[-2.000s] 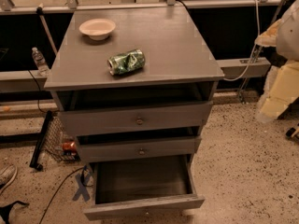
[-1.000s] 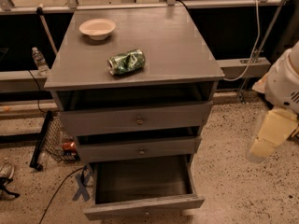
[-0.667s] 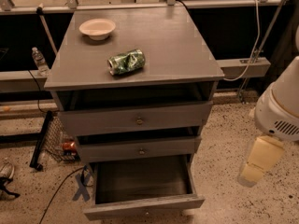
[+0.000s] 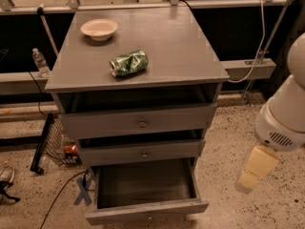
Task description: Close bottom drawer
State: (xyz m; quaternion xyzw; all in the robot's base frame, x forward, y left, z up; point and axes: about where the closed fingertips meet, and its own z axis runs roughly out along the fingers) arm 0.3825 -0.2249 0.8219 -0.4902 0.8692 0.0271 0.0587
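The bottom drawer (image 4: 147,210) of the grey cabinet (image 4: 143,68) is pulled far out, and its inside shows empty. Its narrow front panel runs along the lower edge of the camera view. The middle drawer (image 4: 143,152) and the top drawer (image 4: 140,120) stand out a little, each with a small round knob. My gripper (image 4: 252,172) is a cream piece hanging from the white arm (image 4: 281,120) at the lower right. It hangs over the floor, to the right of the bottom drawer and apart from it.
A crushed green can (image 4: 128,63) and a white bowl (image 4: 99,28) lie on the cabinet top. A plastic bottle (image 4: 39,61) stands at the far left. A wire basket (image 4: 57,144) and cables (image 4: 62,194) lie on the speckled floor to the left. A railing (image 4: 248,68) runs behind.
The arm has swung down and left along the right side of the view, bringing the gripper from beside the cabinet top to floor level near the bottom drawer. The drawers have not moved.
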